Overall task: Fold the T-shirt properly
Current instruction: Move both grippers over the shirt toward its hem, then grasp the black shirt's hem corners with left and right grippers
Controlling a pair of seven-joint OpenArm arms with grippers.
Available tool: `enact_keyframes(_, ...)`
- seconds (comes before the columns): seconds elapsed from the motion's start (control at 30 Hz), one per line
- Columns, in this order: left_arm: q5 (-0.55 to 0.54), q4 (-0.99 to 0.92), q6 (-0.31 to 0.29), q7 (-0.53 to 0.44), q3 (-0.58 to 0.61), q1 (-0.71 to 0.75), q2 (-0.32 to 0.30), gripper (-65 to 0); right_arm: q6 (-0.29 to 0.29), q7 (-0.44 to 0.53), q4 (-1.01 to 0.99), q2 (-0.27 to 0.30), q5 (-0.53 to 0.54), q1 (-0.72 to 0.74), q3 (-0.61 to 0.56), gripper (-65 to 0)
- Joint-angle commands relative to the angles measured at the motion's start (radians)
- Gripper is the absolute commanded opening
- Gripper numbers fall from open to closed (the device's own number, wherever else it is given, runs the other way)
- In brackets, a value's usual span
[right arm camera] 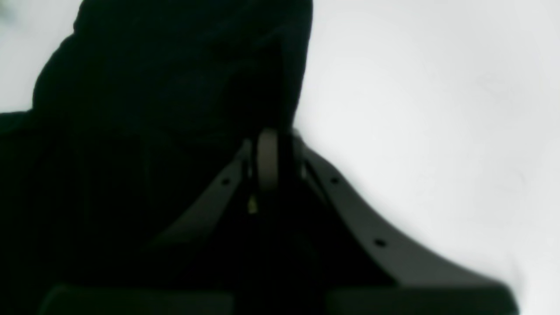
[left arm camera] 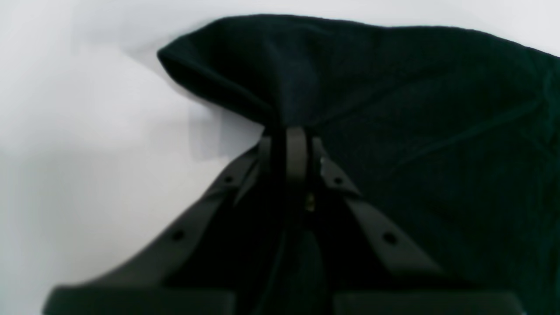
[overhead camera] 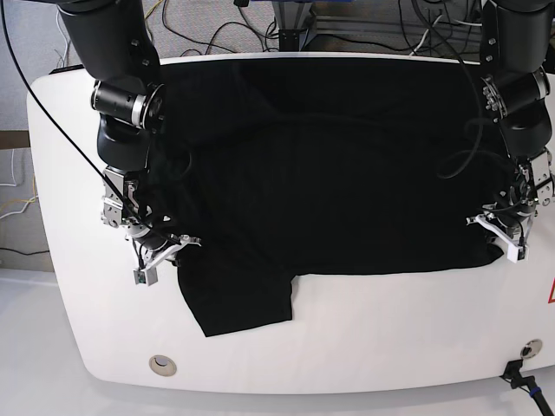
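Note:
The black T-shirt [overhead camera: 338,173] lies spread on the white table [overhead camera: 390,338], plain side up, with one sleeve [overhead camera: 238,299] hanging toward the front left. My left gripper [overhead camera: 503,238] is at the shirt's right front edge. In the left wrist view it [left arm camera: 291,135] is shut on a raised fold of black cloth [left arm camera: 393,109]. My right gripper [overhead camera: 160,256] is at the shirt's left edge beside the sleeve. In the right wrist view it [right arm camera: 271,135] is shut on dark cloth [right arm camera: 153,87]. No print shows.
Cables [overhead camera: 381,35] lie behind the table's far edge. A round fitting [overhead camera: 161,365] sits in the front left corner of the table. A black cable end [overhead camera: 520,377] sits at the front right corner. Bare white table runs along the front.

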Motion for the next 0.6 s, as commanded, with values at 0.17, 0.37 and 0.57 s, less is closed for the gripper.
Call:
enact_keyframes(0.17,-0.020,0.216,-0.008,-0.017,-0.022,0.041,-0.019,-65.0,0.000,-0.140,0.170,0.005,-0.011,0.025,0.000,-65.0)
enact_keyframes(0.37,-0.020,0.330,-0.068,0.090,-0.084,0.067,-0.016,-65.0,0.060,-0.355,0.419,-0.007,0.028,-0.022,0.003,-65.0)
enact_keyframes(0.57,-0.021,0.526,-0.121,0.192,-0.090,0.173,0.012,-65.0,0.060,-0.581,0.673,-0.013,0.105,-0.108,0.001,-65.0)
